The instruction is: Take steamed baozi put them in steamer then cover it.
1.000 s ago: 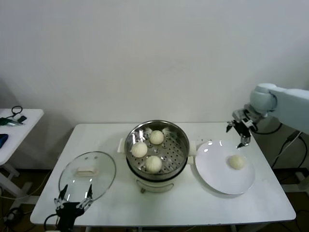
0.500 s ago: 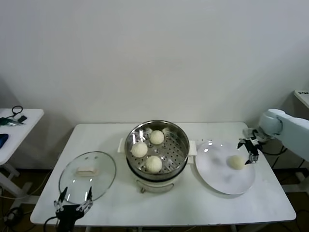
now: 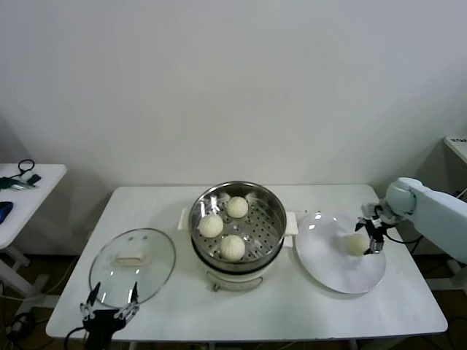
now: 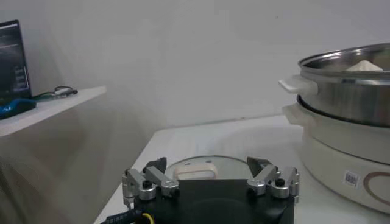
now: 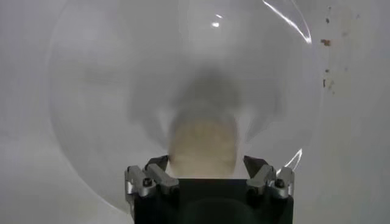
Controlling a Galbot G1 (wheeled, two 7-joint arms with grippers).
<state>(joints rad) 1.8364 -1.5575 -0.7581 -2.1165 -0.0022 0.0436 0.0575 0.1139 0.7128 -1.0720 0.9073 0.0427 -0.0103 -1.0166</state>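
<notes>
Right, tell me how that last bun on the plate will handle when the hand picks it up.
The bun looks soft and puffy, so it will probably dent under a hard squeeze. Being round on a smooth white plate, it may roll or slide if nudged. The right hand straddles it with fingers apart; a gentle close seems wise.

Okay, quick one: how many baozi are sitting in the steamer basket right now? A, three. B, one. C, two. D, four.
A: the head view shows three baozi in the steamer, while the last baozi lies on the white plate at the right gripper.
</notes>
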